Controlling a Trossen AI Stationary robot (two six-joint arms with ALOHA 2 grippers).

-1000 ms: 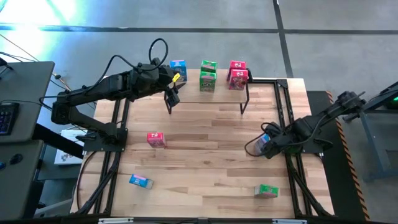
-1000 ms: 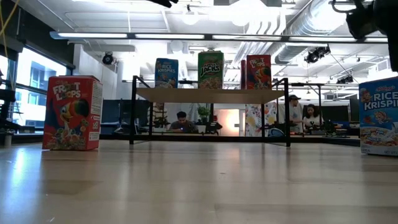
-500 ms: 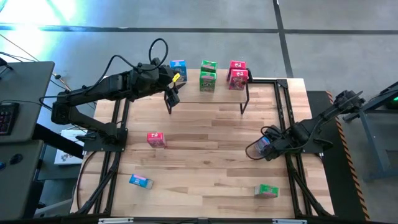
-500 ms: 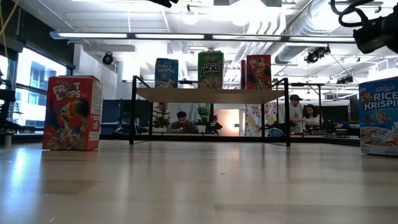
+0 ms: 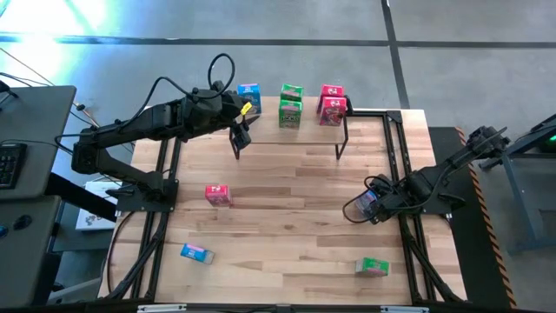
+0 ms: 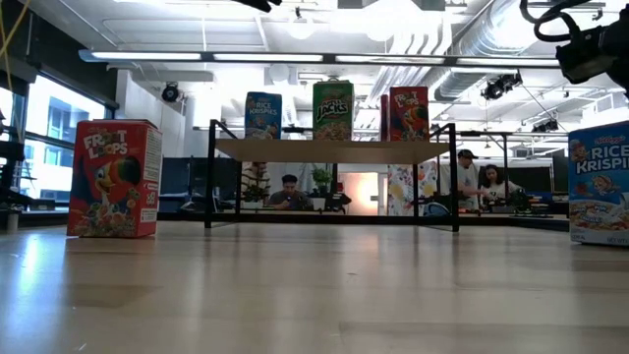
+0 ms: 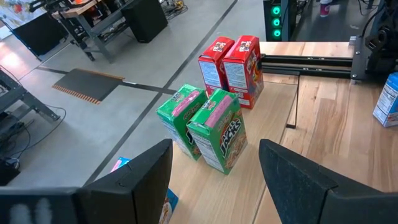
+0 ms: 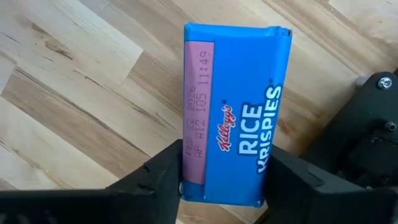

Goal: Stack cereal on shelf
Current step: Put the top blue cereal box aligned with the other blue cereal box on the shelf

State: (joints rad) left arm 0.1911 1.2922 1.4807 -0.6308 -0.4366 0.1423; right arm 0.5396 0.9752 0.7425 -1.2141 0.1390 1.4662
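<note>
A blue cereal box (image 8: pixel 230 106) stands upright on the table's right side (image 6: pixel 600 182), and my right gripper (image 8: pixel 225 165) is closing on it from above (image 5: pixel 369 207). The shelf (image 6: pixel 329 149) at the far edge carries one blue box (image 5: pixel 249 97), two green boxes (image 7: pixel 214 127) and two red ones (image 7: pixel 233 65), all upright on its plank. My left gripper (image 7: pixel 216 149) hovers open over the shelf's left end (image 5: pixel 241 130), holding nothing. A red box (image 5: pixel 217 194) stands on the table at mid-left. My right gripper has the blue box between its two fingers (image 8: pixel 158 180), which sit at the two long edges of the box's top end (image 8: pixel 186 180), near one end of that face. The fingers point down, across the box. The box stands upright with its bottom on the table.
A blue box (image 5: pixel 196 253) stands upright near the front left and a green one (image 5: pixel 372 266) near the front right. Black frame rails (image 5: pixel 408 235) run along the table's sides. People sit in the room beyond the shelf (image 6: pixel 290 192).
My right gripper has sunk a little toward the blue box on the table's right side. The box stays upright where it was.
</note>
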